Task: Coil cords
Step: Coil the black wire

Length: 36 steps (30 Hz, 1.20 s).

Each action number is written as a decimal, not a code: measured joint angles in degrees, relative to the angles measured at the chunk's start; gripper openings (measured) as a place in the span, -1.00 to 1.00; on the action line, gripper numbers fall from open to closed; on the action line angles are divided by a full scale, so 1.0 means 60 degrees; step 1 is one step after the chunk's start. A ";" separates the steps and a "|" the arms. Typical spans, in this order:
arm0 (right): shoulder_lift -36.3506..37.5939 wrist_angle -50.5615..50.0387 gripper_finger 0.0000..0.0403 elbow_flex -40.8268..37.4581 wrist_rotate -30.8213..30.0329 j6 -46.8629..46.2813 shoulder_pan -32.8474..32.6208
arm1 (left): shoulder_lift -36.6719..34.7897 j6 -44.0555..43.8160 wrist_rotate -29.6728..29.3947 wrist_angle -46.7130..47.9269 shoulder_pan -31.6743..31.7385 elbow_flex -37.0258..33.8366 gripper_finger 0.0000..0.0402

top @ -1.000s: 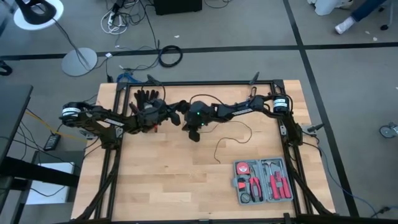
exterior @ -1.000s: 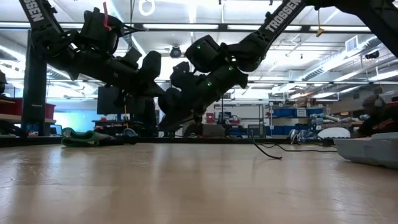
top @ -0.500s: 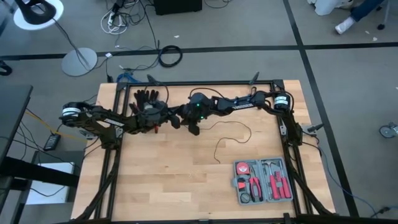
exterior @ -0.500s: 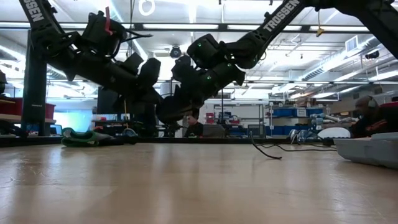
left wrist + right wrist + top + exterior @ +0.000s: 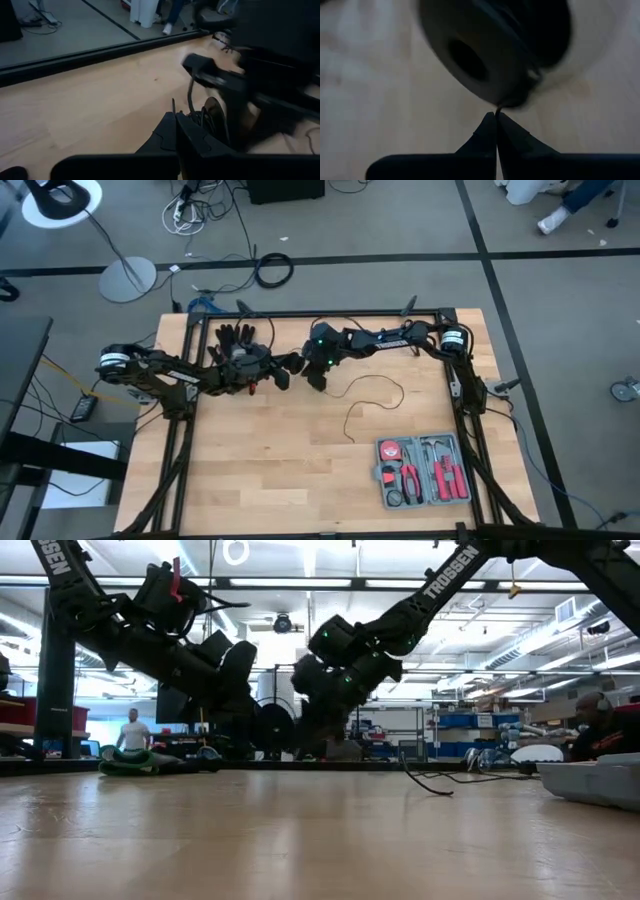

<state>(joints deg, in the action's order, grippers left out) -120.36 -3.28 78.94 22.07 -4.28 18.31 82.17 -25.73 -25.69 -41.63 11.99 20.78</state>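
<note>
The cord [image 5: 372, 396] is lying mostly loose on the wooden table [image 5: 270, 470], a thin black wire that is running in open curves between the grey tool case [image 5: 424, 471] and the two grippers, and its far end is going up to the round black disc [image 5: 490, 50]. In the right wrist view this disc is hanging just in front of the right gripper [image 5: 496, 120], whose fingers are pressed together on the thin wire right under the disc. The left gripper [image 5: 176, 131] is also staying with its fingers together; in the left wrist view the disc is standing on edge just beyond its tips, but I cannot tell if it is pinching the wire or only touching it. In the high view both grippers are meeting above the table, well away from the tool case and just beside the black glove [image 5: 236, 336] near the frame. Compared with one second ago, the right gripper has been moving away from the tool case, but no closer to the glove or the left gripper, and the loose wire on the table is looking about the same. I judge that the wire is being drawn around the disc turn by turn, and that much of it is still waiting to be coiled.
</note>
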 joint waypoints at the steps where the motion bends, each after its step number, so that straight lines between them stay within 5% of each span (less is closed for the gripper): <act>1: 0.0000 -0.0228 -1.00 0.0000 -0.0015 0.0000 0.0079 | 0.0000 -0.0001 0.0117 0.0010 0.0000 0.0000 -1.00; 24: 0.0007 -0.1347 -1.00 -0.0441 -0.0553 0.0337 0.0037 | -0.0222 -0.0132 0.0756 -0.0380 0.0082 -0.0007 -1.00; 36: 0.0984 -0.2667 -1.00 -0.1075 -0.2698 0.0718 -0.0322 | -0.1670 -0.0030 0.0233 -0.0348 0.0484 -0.0928 -1.00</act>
<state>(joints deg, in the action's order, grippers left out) -114.45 -19.28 72.49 5.88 0.03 16.38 72.15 -25.91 -24.29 -43.72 14.89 15.20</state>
